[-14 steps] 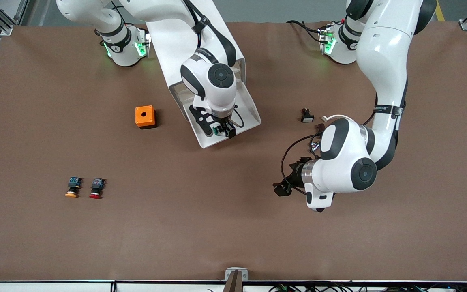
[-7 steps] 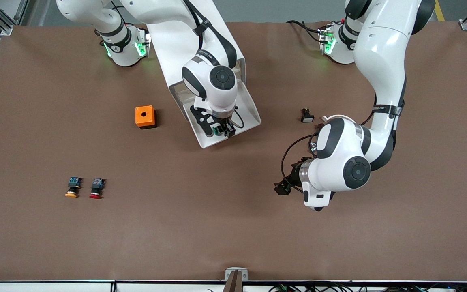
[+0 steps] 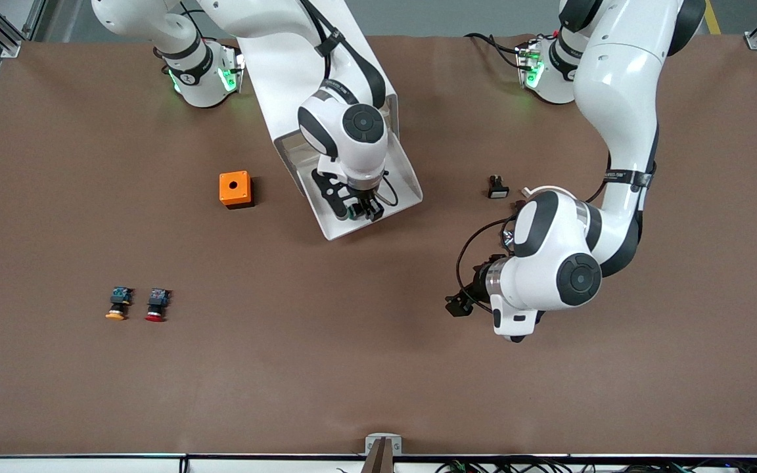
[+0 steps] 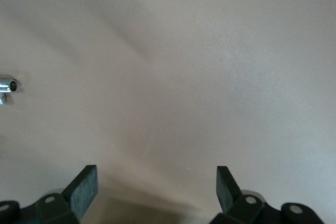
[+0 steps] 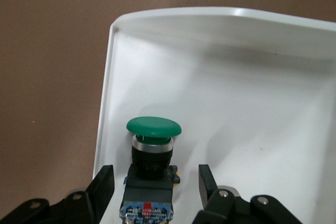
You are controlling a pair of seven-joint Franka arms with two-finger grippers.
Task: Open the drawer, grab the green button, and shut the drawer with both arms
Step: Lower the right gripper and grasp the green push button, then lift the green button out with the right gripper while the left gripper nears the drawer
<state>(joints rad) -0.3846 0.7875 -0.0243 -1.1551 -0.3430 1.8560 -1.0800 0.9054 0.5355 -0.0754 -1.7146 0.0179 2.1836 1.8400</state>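
Now that the right hand [image 5: 152, 182] has narrowed around the button [image 5: 152, 153] in the drawer [image 5: 252, 103] without clamping yet, lifting comes next; left hand [image 4: 155, 187] waits open.

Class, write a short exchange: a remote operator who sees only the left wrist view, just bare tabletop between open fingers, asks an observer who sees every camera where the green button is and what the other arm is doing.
Operator: I see only table. Where is the green button?
Observer: The button lies in the drawer, which is pulled out.
Operator: What is the other arm doing?
Observer: The right gripper is down in the drawer, its fingers on either side of the button's black body with small gaps showing.
Operator: And where is my gripper?
Observer: The left gripper hangs over bare table toward the left arm's end, away from the drawer.
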